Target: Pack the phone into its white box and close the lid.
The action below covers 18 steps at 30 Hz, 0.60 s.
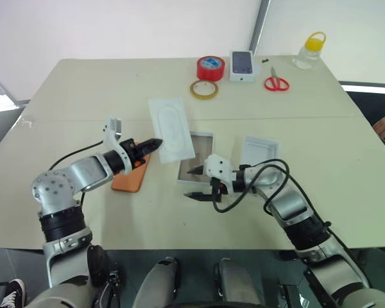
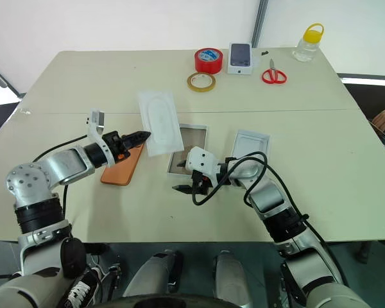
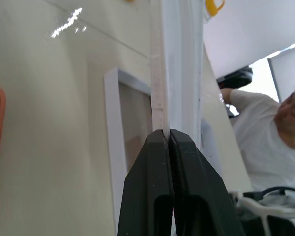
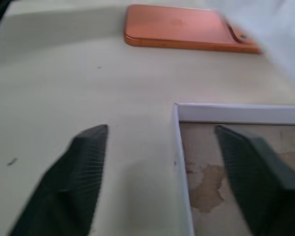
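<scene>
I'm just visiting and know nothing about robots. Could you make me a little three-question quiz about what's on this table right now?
1. True or false: the phone already lies inside the white box.
2. What does the left end effector hold? A) the scissors B) the flat white insert C) the red tape roll
3. Fill in: the right end effector is ____, with one finger on each side of the box's near wall.

Key
1. False: the phone lies on the table, left of the box.
2. B
3. open
</scene>
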Available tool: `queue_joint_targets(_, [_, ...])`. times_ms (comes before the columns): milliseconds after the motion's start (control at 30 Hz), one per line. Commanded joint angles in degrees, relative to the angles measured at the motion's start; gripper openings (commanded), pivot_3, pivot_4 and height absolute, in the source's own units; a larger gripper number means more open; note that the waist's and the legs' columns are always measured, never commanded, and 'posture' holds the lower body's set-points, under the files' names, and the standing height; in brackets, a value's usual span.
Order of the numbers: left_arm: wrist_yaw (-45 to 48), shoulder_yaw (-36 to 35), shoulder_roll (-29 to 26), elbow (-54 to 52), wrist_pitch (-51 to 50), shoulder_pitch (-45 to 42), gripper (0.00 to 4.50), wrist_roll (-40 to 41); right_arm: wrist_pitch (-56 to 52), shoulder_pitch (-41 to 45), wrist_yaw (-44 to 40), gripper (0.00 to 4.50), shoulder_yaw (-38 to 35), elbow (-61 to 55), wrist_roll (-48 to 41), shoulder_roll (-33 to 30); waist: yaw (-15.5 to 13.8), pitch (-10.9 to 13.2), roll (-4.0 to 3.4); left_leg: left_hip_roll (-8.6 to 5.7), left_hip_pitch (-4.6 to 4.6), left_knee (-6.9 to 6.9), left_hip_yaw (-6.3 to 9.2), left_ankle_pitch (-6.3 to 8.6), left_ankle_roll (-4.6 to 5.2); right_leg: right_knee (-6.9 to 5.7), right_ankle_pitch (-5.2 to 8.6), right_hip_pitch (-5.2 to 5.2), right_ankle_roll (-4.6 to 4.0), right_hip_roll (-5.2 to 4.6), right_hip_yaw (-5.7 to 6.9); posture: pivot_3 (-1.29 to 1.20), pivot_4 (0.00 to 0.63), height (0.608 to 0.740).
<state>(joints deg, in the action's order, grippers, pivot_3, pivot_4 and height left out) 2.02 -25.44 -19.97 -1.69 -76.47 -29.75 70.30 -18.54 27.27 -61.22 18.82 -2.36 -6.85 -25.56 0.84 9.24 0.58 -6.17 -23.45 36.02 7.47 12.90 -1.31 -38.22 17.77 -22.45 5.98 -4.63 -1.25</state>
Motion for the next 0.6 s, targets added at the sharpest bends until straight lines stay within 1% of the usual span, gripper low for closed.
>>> queue_joint_targets(33, [5.30,3.41,-2.69,-2.53,-0.24,0.62,0.00,-0.83,-2.28,0.17,-3.62,3.47,-6.93,-6.92,-6.78,-4.80,-0.14,0.00,0.00,-0.01,-0.01,0.00,0.00,0.00,0.00,0.01,0.00,0.01,0.00,-0.01,0.00,0.00,0.150,0.740])
queue_joint_targets(100, [7.24,5.26,-3.39,-1.35,0.91,0.05,0.00,-2.67,-4.43,-0.19,-5.45,3.47,-9.52,-7.95,-9.73,-8.07,-0.23,0.00,0.00,-0.01,-0.02,0.00,0.01,0.01,0.02,0.04,0.00,0.03,0.00,-0.02,0.01,0.00,0.150,0.740])
queue_joint_targets(167, [9.04,6.84,-3.51,0.49,1.57,-1.37,0.00,-4.14,-3.23,-0.59,-6.10,3.47,-11.53,-6.77,-9.69,-11.02,-0.21,0.00,0.01,0.00,-0.01,-0.03,0.01,0.09,0.15,0.07,0.00,0.04,0.00,-0.02,0.01,0.00,0.150,0.740])
queue_joint_targets(233, [10.83,8.19,-3.23,2.38,2.35,-2.94,0.00,-5.52,-0.93,-1.01,-5.54,3.47,-13.67,-4.32,-9.58,-12.32,-0.19,0.00,0.01,0.00,-0.01,-0.02,0.00,0.12,0.20,0.07,0.00,0.03,0.00,-0.02,0.01,0.00,0.150,0.740])
queue_joint_targets(333, [13.98,10.94,-2.33,5.69,3.16,-5.05,0.00,-7.79,1.80,-0.39,-0.86,3.47,-18.06,-0.32,-10.44,-10.27,0.00,0.01,0.02,0.00,-0.01,-0.03,-0.02,0.10,0.18,0.05,0.00,0.02,0.00,-0.02,0.00,0.00,0.150,0.740])
queue_joint_targets(467, [17.03,13.60,-1.52,8.33,5.02,-6.05,0.00,-11.45,2.46,-0.45,2.13,3.47,-19.57,-1.10,-11.15,-8.54,0.17,0.01,0.02,0.02,-0.02,-0.08,-0.02,0.01,0.02,0.04,0.00,-0.02,0.00,-0.02,-0.01,0.00,0.150,0.740])
queue_joint_targets(567, [18.49,13.58,-1.12,8.90,5.02,-6.38,0.93,-12.18,2.65,-1.30,3.19,3.51,-19.51,-1.83,-11.11,-8.58,0.01,0.01,0.02,0.02,-0.03,-0.09,-0.02,-0.01,0.00,0.03,0.00,-0.06,0.00,-0.01,-0.01,0.00,0.150,0.740])
queue_joint_targets(600, [18.72,13.30,-1.03,9.17,4.79,-6.60,1.40,-12.22,2.33,-1.63,3.27,3.51,-19.47,-1.95,-11.36,-8.76,-0.06,0.01,0.02,0.02,-0.03,-0.08,-0.02,-0.01,0.00,0.03,0.00,-0.04,0.00,-0.02,-0.01,0.00,0.150,0.740])
